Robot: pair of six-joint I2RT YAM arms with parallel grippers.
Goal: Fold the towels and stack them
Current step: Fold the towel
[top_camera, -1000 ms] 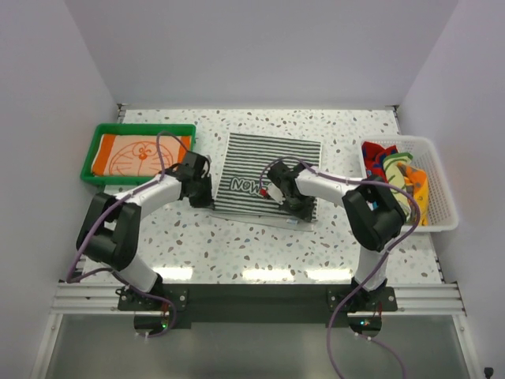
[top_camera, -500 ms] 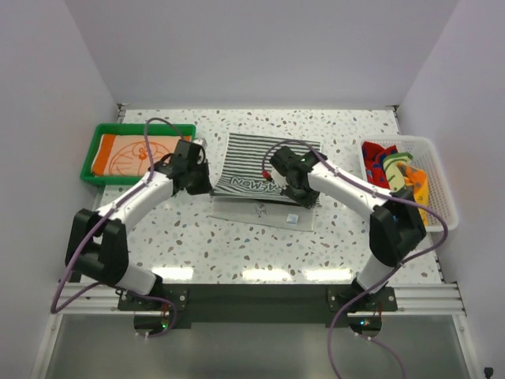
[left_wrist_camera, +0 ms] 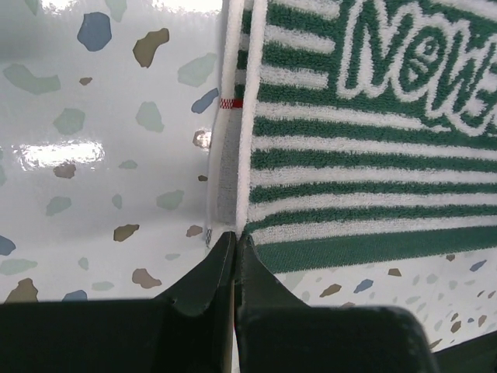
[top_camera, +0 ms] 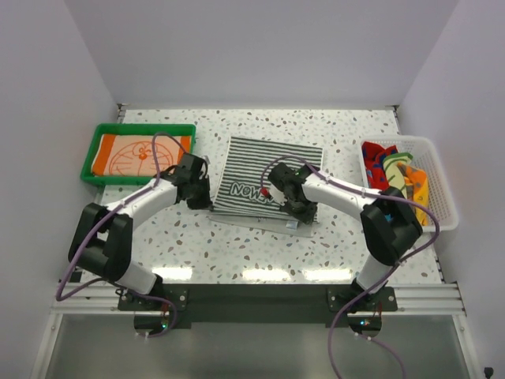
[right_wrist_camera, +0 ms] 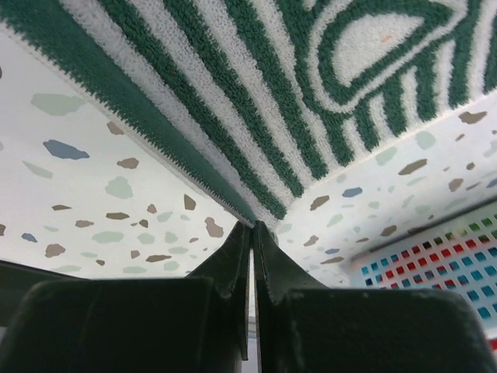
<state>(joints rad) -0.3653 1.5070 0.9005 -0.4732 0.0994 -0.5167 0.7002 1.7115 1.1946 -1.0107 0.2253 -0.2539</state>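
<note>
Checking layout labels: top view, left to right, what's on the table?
Tray → left gripper → striped towel → basket. The right gripper overlaps the towel, so it is left out.

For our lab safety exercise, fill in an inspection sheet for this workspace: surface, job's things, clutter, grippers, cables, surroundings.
Surface: glossy speckled table.
Job's things: striped towel spread at centre; orange towel in green tray, left; several colourful towels in white basket, right.
Clutter: nothing seen.
Grippers: left gripper and right gripper both shut on the striped towel's near corners.
Cables: purple cables run along both arms.
Surroundings: plain white walls.
</note>
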